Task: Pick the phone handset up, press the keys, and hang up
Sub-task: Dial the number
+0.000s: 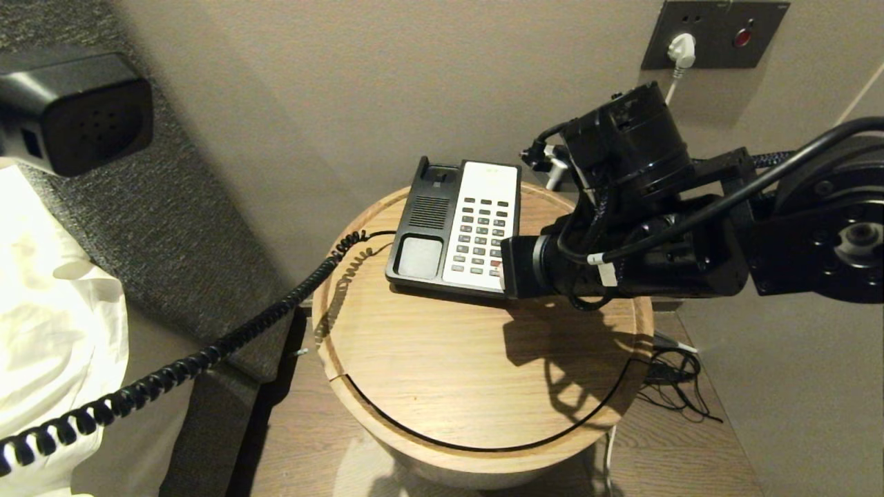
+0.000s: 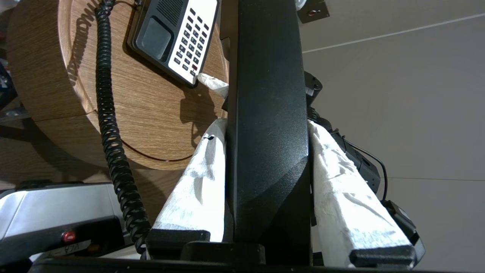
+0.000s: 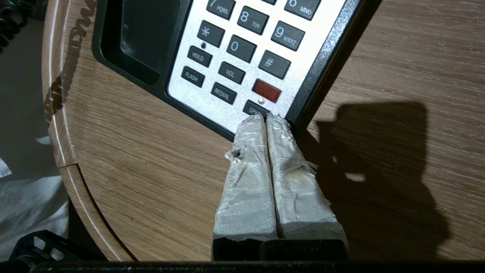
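Note:
The black phone handset [image 2: 265, 94] is lifted off its cradle, clamped between the white-wrapped fingers [image 2: 197, 189] of my left gripper [image 2: 265, 123]. In the head view its perforated end [image 1: 76, 110] hangs at the upper left, and its coiled cord [image 1: 207, 359] runs down to the phone base [image 1: 456, 228] on the round wooden table [image 1: 449, 359]. My right gripper [image 3: 265, 118] is shut, fingers pressed together. Its tips rest on the lowest key at the near right corner of the white keypad [image 3: 242, 49], just below the red key [image 3: 266, 90]. The empty cradle [image 3: 140, 38] lies beside the keys.
A wall plate with a white plug [image 1: 715, 34] sits behind the table. Loose black cables [image 1: 673, 386] lie on the floor to its right. White bedding [image 1: 48, 310] and a grey padded headboard [image 1: 173, 207] are on the left.

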Robot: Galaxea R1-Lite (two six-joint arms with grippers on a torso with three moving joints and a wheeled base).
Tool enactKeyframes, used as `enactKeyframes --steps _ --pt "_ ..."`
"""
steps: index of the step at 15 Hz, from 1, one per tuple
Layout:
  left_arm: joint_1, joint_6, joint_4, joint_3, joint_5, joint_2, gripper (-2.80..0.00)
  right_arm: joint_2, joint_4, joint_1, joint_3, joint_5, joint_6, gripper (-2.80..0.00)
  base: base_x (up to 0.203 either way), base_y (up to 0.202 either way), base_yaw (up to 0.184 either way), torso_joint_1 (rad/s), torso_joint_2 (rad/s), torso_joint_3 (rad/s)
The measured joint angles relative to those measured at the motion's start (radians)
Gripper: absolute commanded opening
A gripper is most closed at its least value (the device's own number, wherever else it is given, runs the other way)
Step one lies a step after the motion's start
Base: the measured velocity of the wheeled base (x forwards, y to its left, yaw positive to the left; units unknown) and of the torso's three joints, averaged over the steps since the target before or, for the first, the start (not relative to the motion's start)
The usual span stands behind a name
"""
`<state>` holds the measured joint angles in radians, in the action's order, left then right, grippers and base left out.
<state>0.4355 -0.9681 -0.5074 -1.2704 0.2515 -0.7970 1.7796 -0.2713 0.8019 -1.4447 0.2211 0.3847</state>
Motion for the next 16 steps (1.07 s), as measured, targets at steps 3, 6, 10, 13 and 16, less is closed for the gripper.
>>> enactKeyframes --steps 3,6,10,13,16 --pt "0.0 -0.001 0.0 0.002 0.0 0.001 -2.8 0.007 0.0 0.0 -0.007 0.0 0.0 -2.8 0.0 0.0 0.0 0.0 0.0 0.0" --pt "0.0 0.0 0.0 0.006 0.0 0.002 -2.8 0.016 0.0 0.001 -0.01 0.001 0.0 -2.8 0.0 0.0 0.0 0.0 0.0 0.0" --pt "0.0 0.001 0.001 0.004 0.0 0.002 -2.8 0.028 0.003 0.003 -0.016 0.002 -0.001 -2.8 0.0 0.0 0.0 0.0 0.0 0.0" --pt "0.0 0.001 0.0 0.006 0.0 0.003 -2.8 0.035 0.005 0.004 -0.019 0.003 -0.001 -2.8 0.0 0.0 0.0 0.0 0.0 0.0" --pt "0.0 0.0 0.0 0.007 0.0 0.004 -2.8 0.036 0.006 0.004 -0.01 0.004 -0.005 -2.8 0.0 0.0 0.0 0.0 0.0 0.0"
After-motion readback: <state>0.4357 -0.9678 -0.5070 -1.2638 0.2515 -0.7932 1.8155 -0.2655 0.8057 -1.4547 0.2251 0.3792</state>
